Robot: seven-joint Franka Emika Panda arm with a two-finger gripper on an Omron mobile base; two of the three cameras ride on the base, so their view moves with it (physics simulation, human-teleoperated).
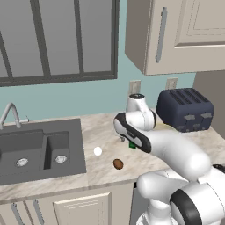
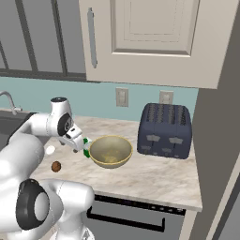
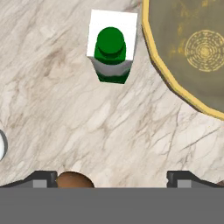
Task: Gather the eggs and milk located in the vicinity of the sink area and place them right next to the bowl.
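Marble-look counter [image 1: 105,127] runs from the dark double sink [image 1: 39,149] on one side to a navy toaster [image 2: 165,130] on the other, teal wall behind, cabinets up top. So the milk [image 3: 111,52] is standing upright just beside the bowl [image 2: 110,151], not quite touching its rim as far as I can tell. That part looks done to me.

Both eggs are out on open counter between sink and bowl: the white egg [image 1: 97,151] nearer the sink, the brown egg [image 1: 117,164] closer to the front edge. They sit apart from each other.

The tool [image 3: 111,177] hangs over the counter with its fingers spread wide, nothing between them, and the brown egg peeks in right by one fingertip.

Handling guess: eggs are light, smooth, round and fragile, so they'll roll or squirt out if pinched off-centre. I'd close across the short middle, gently. Brown one worries me most, since a nudge could send it toward the front edge. Plenty of bare counter around the bowl's near side for setting them down, just mind the carton.
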